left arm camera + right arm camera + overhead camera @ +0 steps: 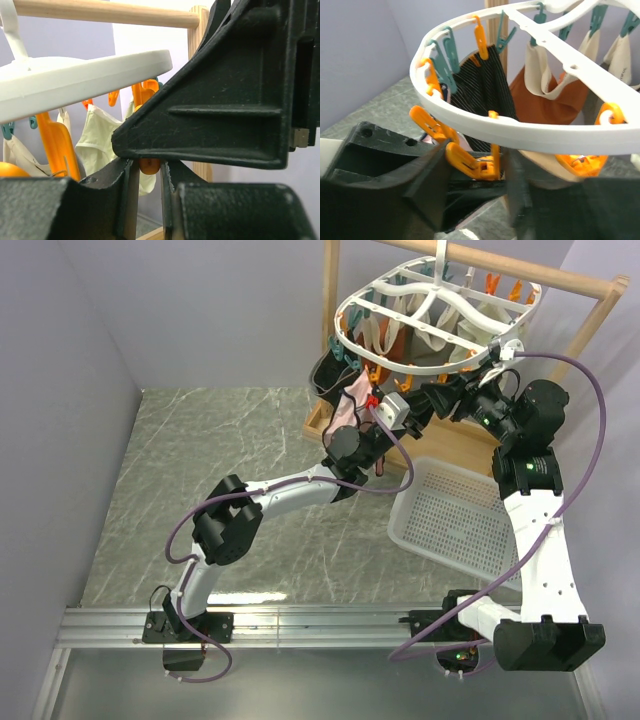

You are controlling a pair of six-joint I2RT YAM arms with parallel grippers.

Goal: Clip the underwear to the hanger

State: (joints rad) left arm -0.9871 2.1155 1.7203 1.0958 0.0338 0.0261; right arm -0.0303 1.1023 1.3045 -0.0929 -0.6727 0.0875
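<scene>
1. The left gripper (148, 172) reaches up under the near-left edge of the hanger (352, 335). Its fingers stand only a sliver apart. No pink cloth shows in that gap in its wrist view, so I cannot tell whether it has hold of anything.
2. The underwear (346, 405) hangs as a limp pink strip just below the hanger's rim and runs down behind the left arm's wrist. The overhead view does not show whether it is pinched or merely draped.
3. It looks light, soft and floppy, so it is likely to sag and fold wherever it is unsupported. The best place to hold it is probably the dark-edged waistband, where the cloth is doubled, so that a short, taut edge can be offered to a peg.
4. The hanger is thin white plastic hung from the wooden rack (590, 285). It would probably sway if nudged.
5. The right gripper (477, 175) is closing its fingers on an orange peg (470, 161) just under the rim, apparently to squeeze its handles. The peg's mouth is hidden.
6. A white mesh basket (470, 540) sits below, to the right.
</scene>
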